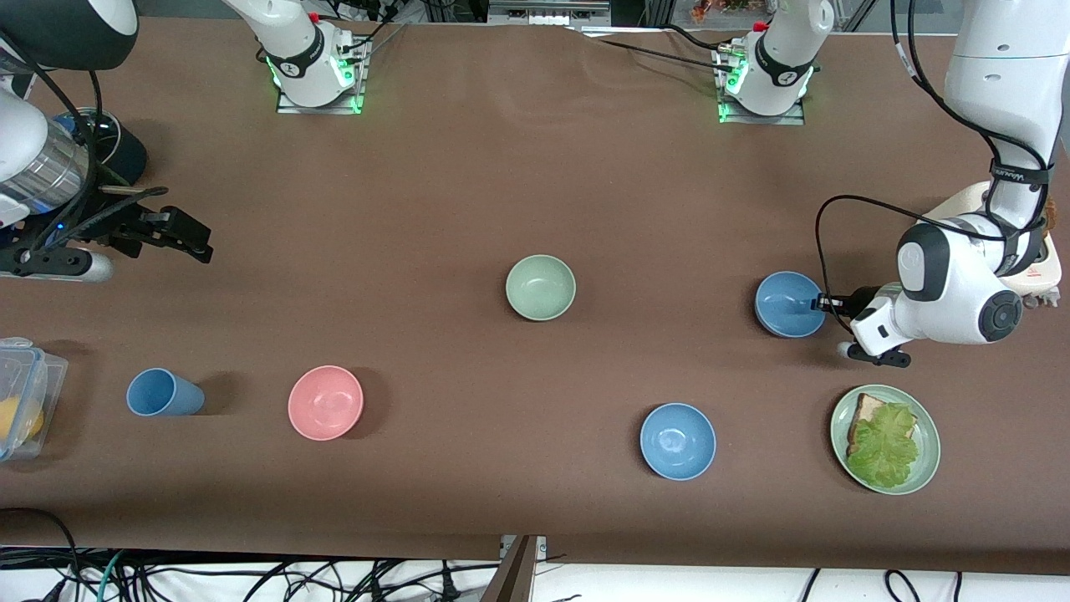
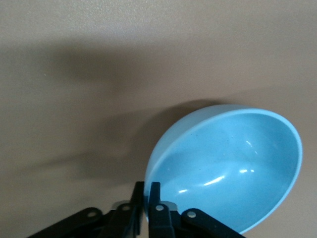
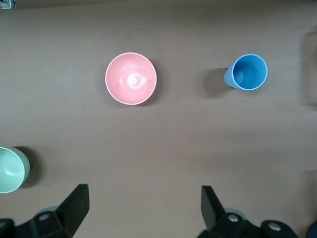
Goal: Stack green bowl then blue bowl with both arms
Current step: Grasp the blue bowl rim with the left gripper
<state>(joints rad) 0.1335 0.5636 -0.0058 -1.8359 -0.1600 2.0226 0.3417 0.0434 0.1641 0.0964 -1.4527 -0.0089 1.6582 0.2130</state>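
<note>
Two blue bowls are present. One blue bowl (image 1: 789, 304) sits at the left arm's end of the desk, the left tool (image 1: 823, 304) clamped on its rim. The green bowl (image 1: 541, 288) stands mid-desk, untouched. The second blue bowl (image 1: 678, 441) lies nearer the front camera. The right tool (image 1: 180, 234), fingers apart, waits above the desk. No legible writing.

The green bowl (image 1: 541, 288) (pale sage, matte) sat upright mid-table. One blue bowl (image 1: 788, 304) was tilted, its rim pinched; a second blue bowl (image 1: 678, 441) rested upright, nearer the front camera.
</note>
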